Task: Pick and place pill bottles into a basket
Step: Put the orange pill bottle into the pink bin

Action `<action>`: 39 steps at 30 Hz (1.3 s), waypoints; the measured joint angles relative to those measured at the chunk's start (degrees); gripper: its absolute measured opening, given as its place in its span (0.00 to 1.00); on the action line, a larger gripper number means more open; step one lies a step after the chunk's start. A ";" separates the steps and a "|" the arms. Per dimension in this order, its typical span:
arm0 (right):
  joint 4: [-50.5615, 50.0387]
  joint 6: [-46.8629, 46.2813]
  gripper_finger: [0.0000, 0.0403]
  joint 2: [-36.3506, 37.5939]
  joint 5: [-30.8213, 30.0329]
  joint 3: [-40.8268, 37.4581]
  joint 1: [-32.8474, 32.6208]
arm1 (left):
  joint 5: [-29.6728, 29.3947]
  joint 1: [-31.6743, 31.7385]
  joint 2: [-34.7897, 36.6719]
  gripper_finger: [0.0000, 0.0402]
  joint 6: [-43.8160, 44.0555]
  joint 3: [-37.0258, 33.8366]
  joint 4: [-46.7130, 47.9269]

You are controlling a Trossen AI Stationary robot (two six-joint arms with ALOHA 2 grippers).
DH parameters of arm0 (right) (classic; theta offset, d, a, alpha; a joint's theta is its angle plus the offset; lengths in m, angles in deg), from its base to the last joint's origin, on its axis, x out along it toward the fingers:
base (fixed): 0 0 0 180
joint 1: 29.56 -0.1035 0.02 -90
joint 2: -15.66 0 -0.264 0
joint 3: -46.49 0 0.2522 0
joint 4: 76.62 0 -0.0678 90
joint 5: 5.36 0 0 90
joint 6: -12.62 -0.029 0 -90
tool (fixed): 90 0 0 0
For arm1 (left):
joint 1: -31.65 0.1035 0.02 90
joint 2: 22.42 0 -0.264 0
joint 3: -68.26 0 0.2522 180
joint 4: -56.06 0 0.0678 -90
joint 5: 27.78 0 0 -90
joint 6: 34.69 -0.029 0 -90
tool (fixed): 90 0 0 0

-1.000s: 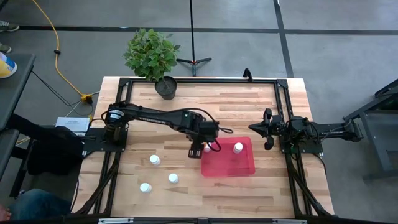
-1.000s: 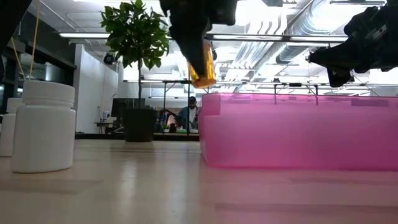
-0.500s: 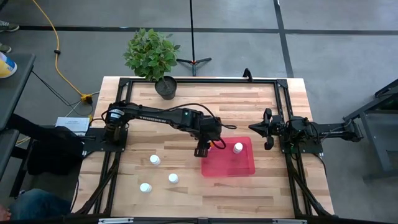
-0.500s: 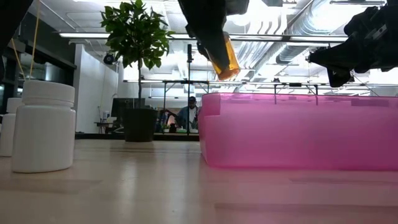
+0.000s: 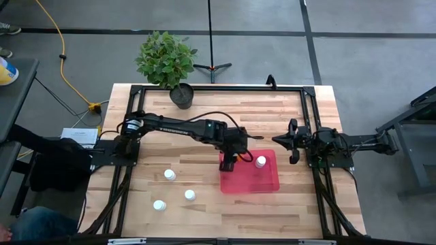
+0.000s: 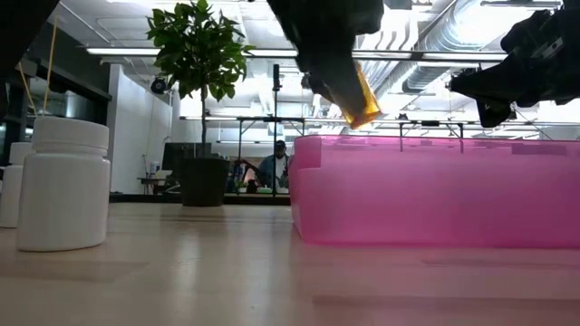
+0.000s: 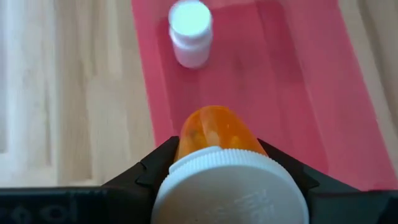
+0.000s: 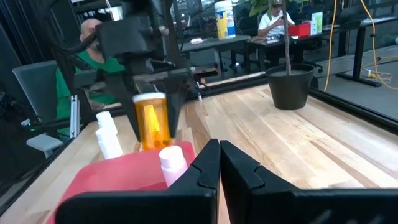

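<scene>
Over the near edge of the red basket (image 5: 250,178), at about 9 o'clock on it, hangs the left gripper (image 5: 229,160). Its jaws are clamped on an orange pill bottle (image 7: 216,132) with a white cap (image 7: 227,184). A second ago this gripper was over the bare wood, just beside the basket. Now it has slid across the rim, so the orange bottle is above the red floor of the basket. That means the carrying part looks almost done. I think the next move is to go down a little and let go, so the bottle does not drop and roll.

Two white bottles (image 5: 261,161) already stand inside the basket, near its 12 o'clock edge. They are close to the spot under the gripper, so the orange bottle could bump them if it comes down too far that way.

Three more white bottles (image 5: 169,175) wait on the surface, out toward 8 o'clock from the basket, well apart from it. They have not moved.

At 3 o'clock on the surface the right gripper (image 5: 293,143) rests by its stand. Its jaws are pressed together and hold nothing.

A plant pot (image 5: 182,96) sits at the far edge.
</scene>
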 joint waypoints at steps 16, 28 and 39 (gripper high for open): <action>-0.05 0.03 0.00 -1.47 0.03 0.01 0.00 | 0.52 -0.10 -4.08 0.53 -0.45 0.12 -5.46; -0.05 0.04 0.00 -1.58 0.03 0.02 0.00 | 0.95 -0.10 -7.60 0.53 -0.44 -0.15 -6.01; -0.05 0.06 0.00 -1.80 0.03 0.01 0.00 | 1.04 -0.08 -9.01 0.53 -0.05 -0.04 -7.03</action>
